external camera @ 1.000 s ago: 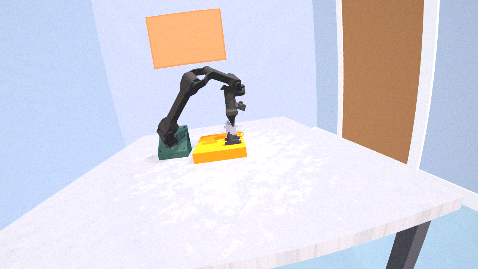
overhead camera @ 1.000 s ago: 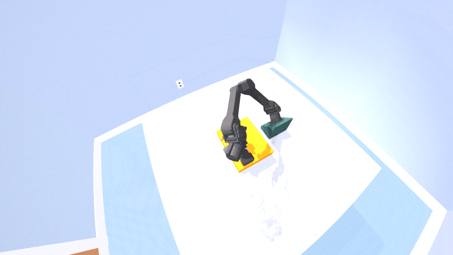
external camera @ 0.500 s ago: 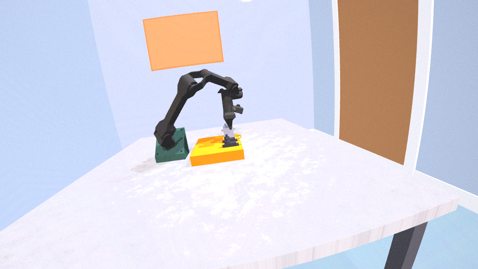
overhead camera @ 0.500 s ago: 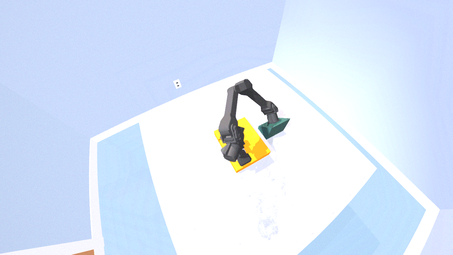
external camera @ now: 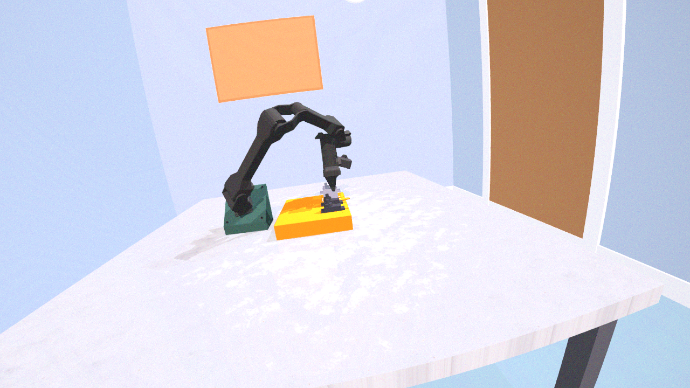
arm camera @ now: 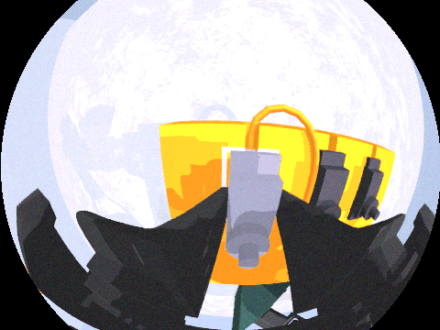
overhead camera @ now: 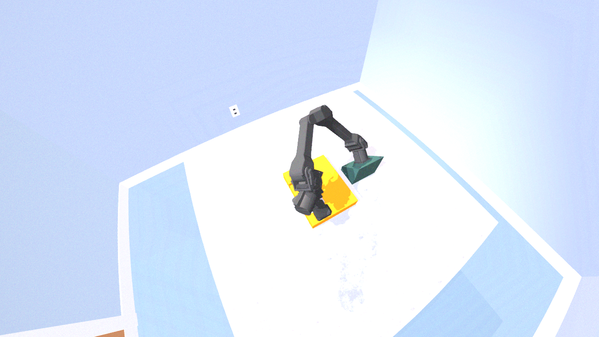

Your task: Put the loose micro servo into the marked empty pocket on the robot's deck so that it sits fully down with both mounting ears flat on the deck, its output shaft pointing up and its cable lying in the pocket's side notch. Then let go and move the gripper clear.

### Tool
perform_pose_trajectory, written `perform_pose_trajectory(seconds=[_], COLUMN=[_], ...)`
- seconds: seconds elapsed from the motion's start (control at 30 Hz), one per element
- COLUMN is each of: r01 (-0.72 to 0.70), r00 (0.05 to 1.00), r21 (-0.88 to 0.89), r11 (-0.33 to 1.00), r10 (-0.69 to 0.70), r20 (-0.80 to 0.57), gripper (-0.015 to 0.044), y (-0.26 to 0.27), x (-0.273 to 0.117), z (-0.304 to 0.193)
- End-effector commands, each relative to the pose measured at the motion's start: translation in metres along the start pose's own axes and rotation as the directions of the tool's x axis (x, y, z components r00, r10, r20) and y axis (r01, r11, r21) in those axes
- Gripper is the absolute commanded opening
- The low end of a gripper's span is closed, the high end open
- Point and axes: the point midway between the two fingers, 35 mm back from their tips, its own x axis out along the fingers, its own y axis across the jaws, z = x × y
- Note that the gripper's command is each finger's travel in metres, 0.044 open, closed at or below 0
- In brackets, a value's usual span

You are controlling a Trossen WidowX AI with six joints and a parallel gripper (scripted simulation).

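Note:
My gripper point(external camera: 332, 188) point(arm camera: 252, 194) is shut on the loose grey-lavender micro servo point(external camera: 331, 192) point(arm camera: 255, 179). The servo is upright, its output shaft point(arm camera: 248, 258) pointing up. It is low over the marked pocket, whose white outline point(arm camera: 225, 166) shows past its left and far sides in the wrist view. The orange cable point(arm camera: 280, 108) point(external camera: 346, 198) leaves the servo's far side and loops to the right. The yellow deck point(overhead camera: 325, 164) point(external camera: 313, 231) point(arm camera: 192, 132) lies under it. The servo's lower part and the pocket opening are hidden, so I cannot tell whether it has entered.
Two dark servos point(arm camera: 334, 181) point(arm camera: 372, 183) sit in the deck to the right in the wrist view, close to my right finger and the cable. The green arm base point(overhead camera: 362, 169) point(external camera: 248, 219) point(arm camera: 249, 302) stands beside the deck, on the white table point(external camera: 298, 299).

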Motion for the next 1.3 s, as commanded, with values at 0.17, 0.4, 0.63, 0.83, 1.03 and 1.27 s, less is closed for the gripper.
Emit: perform_pose_trajectory(seconds=[0.17, 0.4, 0.63, 0.83, 1.03, 1.27], r01=[0.006, 0.007, 0.007, 0.007, 0.007, 0.006], r00=[1.0, 1.0, 1.0, 1.0, 1.0, 1.0], r21=[-0.006, -0.006, -0.006, -0.006, -0.006, -0.007], r11=[1.0, 1.0, 1.0, 1.0, 1.0, 1.0], r10=[-0.006, -0.007, -0.007, -0.007, -0.006, -0.006], r20=[0.006, 0.006, 0.006, 0.006, 0.006, 0.005], gripper=[0.0, 0.0, 0.0, 0.0105, 0.0187, 0.0187], y=[0.0, 0.0, 0.0, 0.0, 0.0, -0.001], x=[0.009, 0.017, 0.025, 0.026, 0.019, -0.009], z=[0.0, 0.0, 0.0, 0.0, 0.0, -0.005])
